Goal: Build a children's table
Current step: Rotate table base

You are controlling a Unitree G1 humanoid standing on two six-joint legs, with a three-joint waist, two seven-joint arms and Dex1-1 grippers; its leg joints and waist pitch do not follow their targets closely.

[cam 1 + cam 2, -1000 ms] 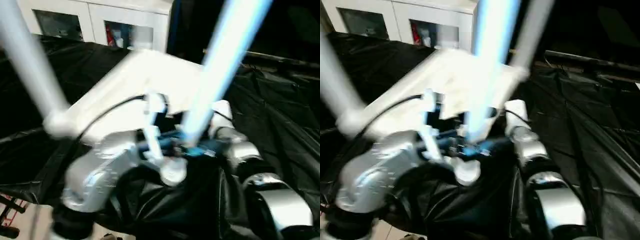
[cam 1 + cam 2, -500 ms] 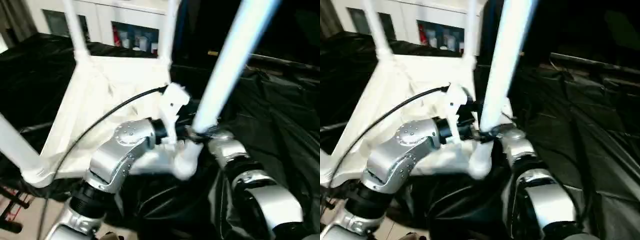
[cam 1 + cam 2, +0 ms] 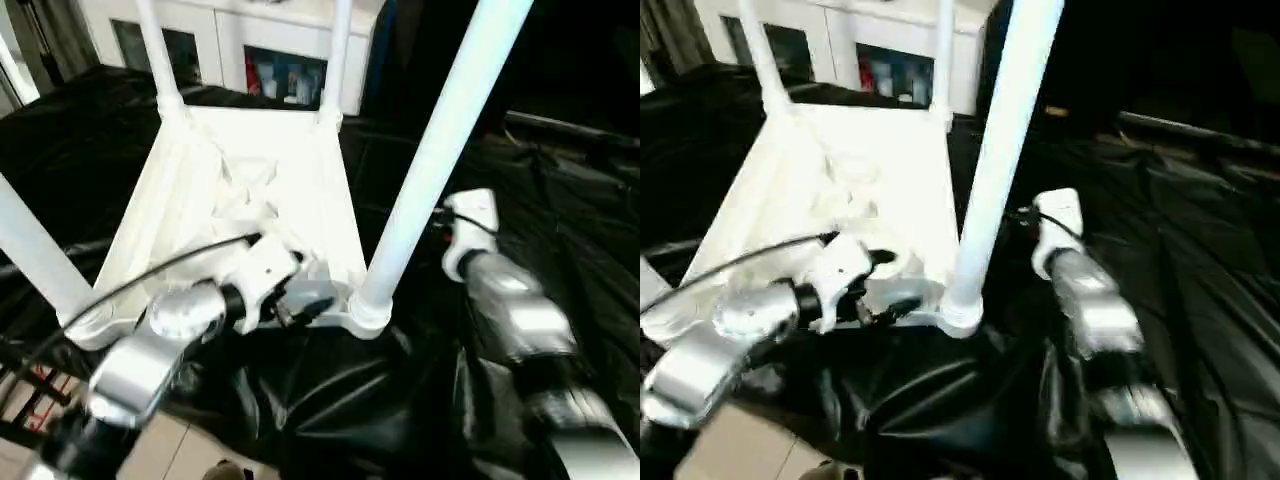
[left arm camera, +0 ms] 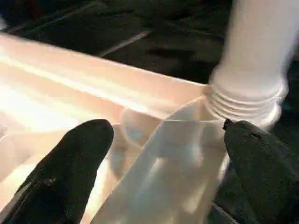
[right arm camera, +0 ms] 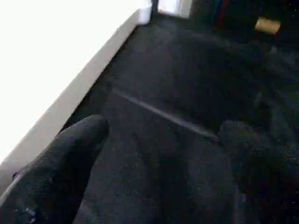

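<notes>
Clearly the biggest thing here is the children's table (image 3: 250,195), lying upside down on the black sheet (image 3: 560,200) that covers the worktop, with four legs standing up from its corner sockets. It sits near the front edge, where the sheet falls away toward the floor — a nudge toward the robot could slide the near rim off.

The near-right leg (image 3: 440,150) is the next worry. In the left wrist view its threaded collar (image 4: 243,100) shows above the socket, so I judge it may not be fully seated; a knock from either arm could tilt it or work it loose.

The left end effector (image 4: 163,172) is released, fingers spread wide over the ribbed corner just beside that leg, grasping nothing. The right end effector (image 5: 163,163) is likewise open and empty, over bare black sheet beside the table's edge.

The cable (image 3: 170,270) along the left forearm drapes across the table rim and could snag.

Hard to tell: every leg is cut off at the top, and how tight any leg sits cannot be seen.
</notes>
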